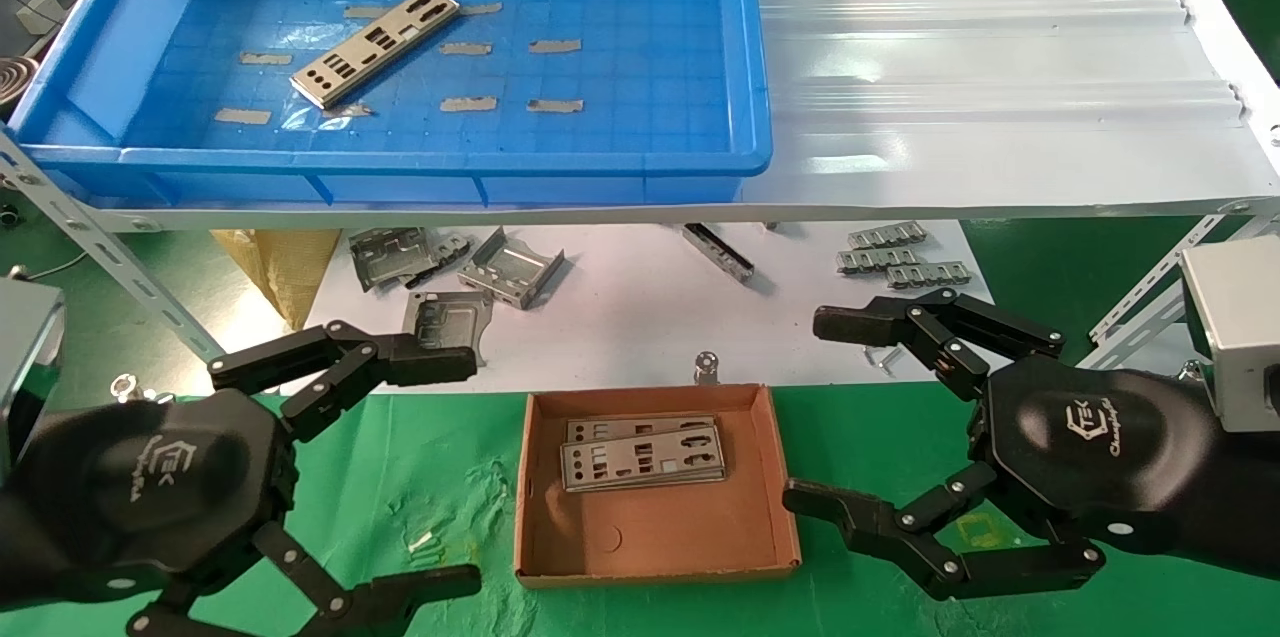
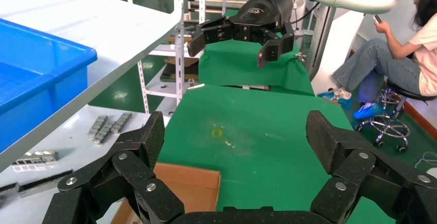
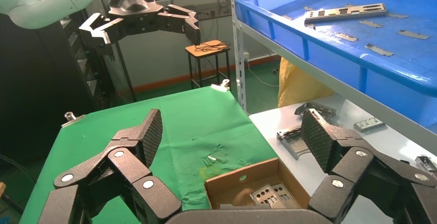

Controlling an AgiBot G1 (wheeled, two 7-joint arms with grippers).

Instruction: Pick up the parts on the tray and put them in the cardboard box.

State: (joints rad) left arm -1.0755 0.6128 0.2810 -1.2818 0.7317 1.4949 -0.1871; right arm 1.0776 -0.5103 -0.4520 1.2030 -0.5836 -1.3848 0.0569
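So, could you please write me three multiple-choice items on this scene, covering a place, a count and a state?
1. Where does the cardboard box sit?
A. inside the tray
B. on the green cloth between both tools
C. on the white shelf

2. How many parts lie in the tray?
A. one
B. three
C. none

3. How are the left tool and right tool?
A. both open, empty
B. left shut on a plate
C. both shut

Answers: 1 B, green cloth surrounds it; 2 A, a single plate lies there; 3 A, fingers spread, nothing between them.
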